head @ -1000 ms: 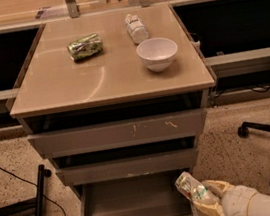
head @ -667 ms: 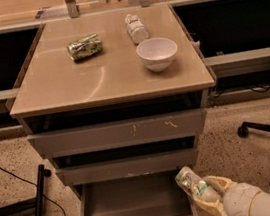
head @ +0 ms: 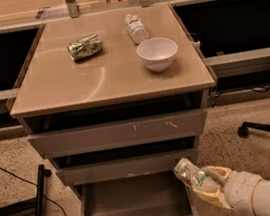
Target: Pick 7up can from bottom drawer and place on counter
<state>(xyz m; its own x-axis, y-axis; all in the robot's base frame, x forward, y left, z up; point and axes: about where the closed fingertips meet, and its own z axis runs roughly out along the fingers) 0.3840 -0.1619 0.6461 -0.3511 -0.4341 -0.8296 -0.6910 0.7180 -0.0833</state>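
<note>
Gripper (head: 205,183) is the nearest thing to me, low at the right, just beside the right wall of the bottom drawer (head: 134,202). Its two pale fingers (head: 216,172) are closed around the 7up can (head: 189,171), one on each side of its body. The can is tilted, with its metal end pointing up and to the left. It hangs at the right side of the drawer and appears to be clear of the grey floor, which is bare.

I judge that the grasp is done and the lifting step is in hand. The placing is not yet done.

Above the drawer, the middle drawer (head: 129,167) and the top drawer (head: 118,132) both stand out a little from the cabinet. So the next move should bring the can outward first, then up, so that it does not hit these fronts or the edge of the counter (head: 71,84).

On the counter, a bowl (head: 157,53) stands at the right. Further back a green can (head: 85,46) and a bottle (head: 136,27) lie on their sides. The front left part is free, and I think this is the safest place to set the can upright.
</note>
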